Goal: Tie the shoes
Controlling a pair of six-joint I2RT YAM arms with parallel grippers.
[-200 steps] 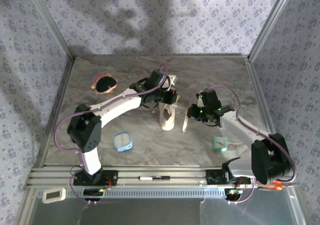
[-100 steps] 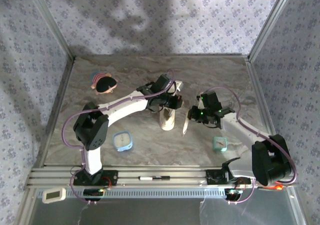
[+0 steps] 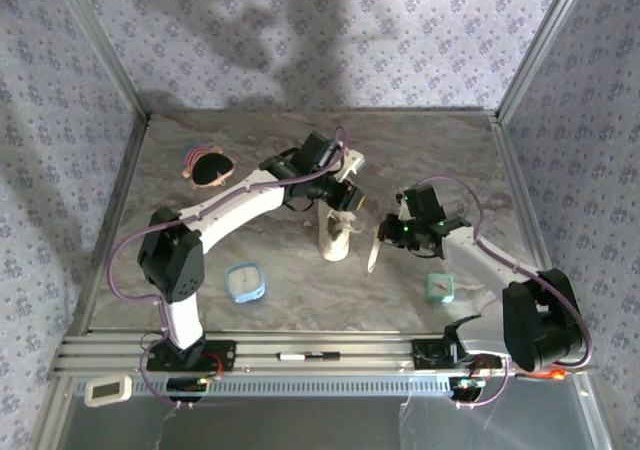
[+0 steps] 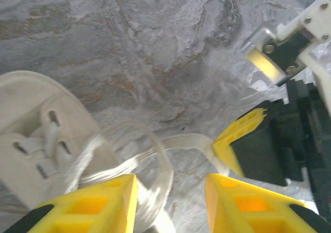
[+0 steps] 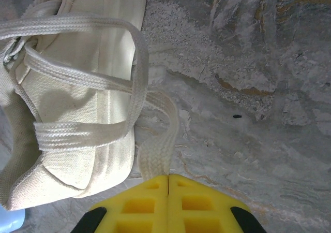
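Left claw (image 4: 170, 191) shifted over shoe (image 4: 31, 134), spread apart; right claw (image 5: 168, 184) clamps lace (image 5: 158, 150).

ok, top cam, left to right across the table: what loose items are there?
Dark round pink-trimmed object → light blue square object → shoe → teal square object.

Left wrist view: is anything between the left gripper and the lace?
Nothing visible. The lace loops just ahead of the open left gripper, beside the shoe; the right gripper pinches its end off to the side.
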